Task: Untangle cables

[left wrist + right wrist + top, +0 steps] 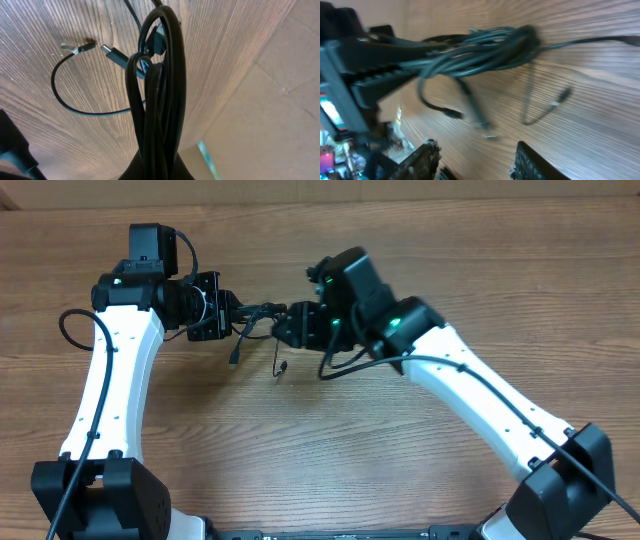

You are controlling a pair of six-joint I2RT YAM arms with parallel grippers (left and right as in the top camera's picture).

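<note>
**Bundle pinned at left, open pincer waiting at right**

Left of centre in the overhead frame: left pincer [230, 309] closed tight on the cables [258, 310], bunched into a short bundle. Long axis left to right, pointing straight at the right pincer [476, 146]. Below the bundle, two loose ends hanging toward the worktop [300, 460], one with a flat plug [114, 54], one with a smaller tip [77, 48], well apart. Further right, fingers spread, nothing between them, bundle just ahead. Probably calls for taking a single strand, not the whole knot. Nothing in the way but the left pincer itself.
</note>
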